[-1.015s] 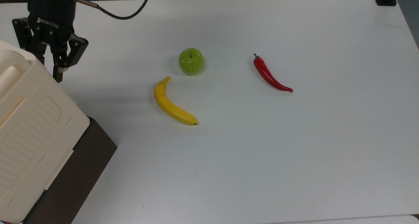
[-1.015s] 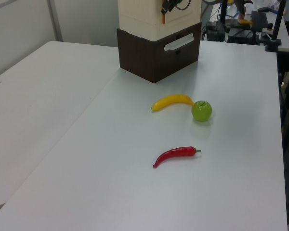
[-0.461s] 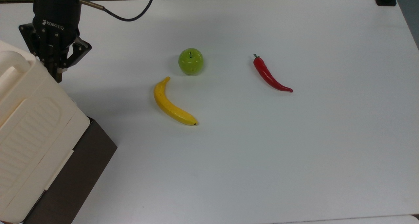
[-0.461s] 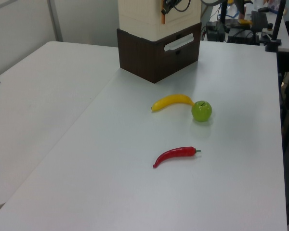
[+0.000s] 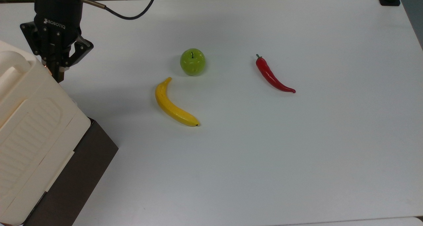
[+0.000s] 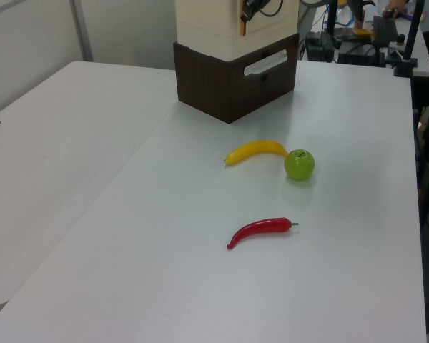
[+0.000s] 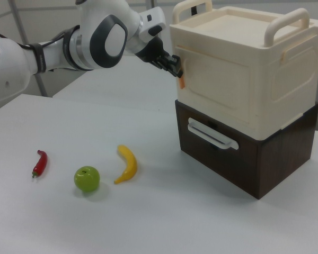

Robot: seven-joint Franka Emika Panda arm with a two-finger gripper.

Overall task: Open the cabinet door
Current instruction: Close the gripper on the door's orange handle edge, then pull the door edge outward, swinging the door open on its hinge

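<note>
Here, nearest in the right view, a round green apple [image 7: 87, 179], a curved yellow banana [image 7: 127, 163] and a slim red chilli pepper [image 7: 39, 163] lie mid-tabletop on the white table [image 7: 148, 222]. Behind them, by the tabletop's edge, the large boxy cream plastic cabinet [image 7: 244, 63] stands on a dark brown wooden drawer base [image 7: 244, 159]. Its flat cream-beige cabinet door [image 7: 214, 84] sits flush. The black two-finger gripper [image 7: 179, 71] has its fingers pressed together on a small orange tab at the door's edge.

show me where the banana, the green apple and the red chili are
banana [image 5: 172, 104], top view, middle of its curved body.
green apple [image 5: 192, 62], top view, its upper face below the stem.
red chili [image 5: 271, 76], top view, middle of the pod.
</note>
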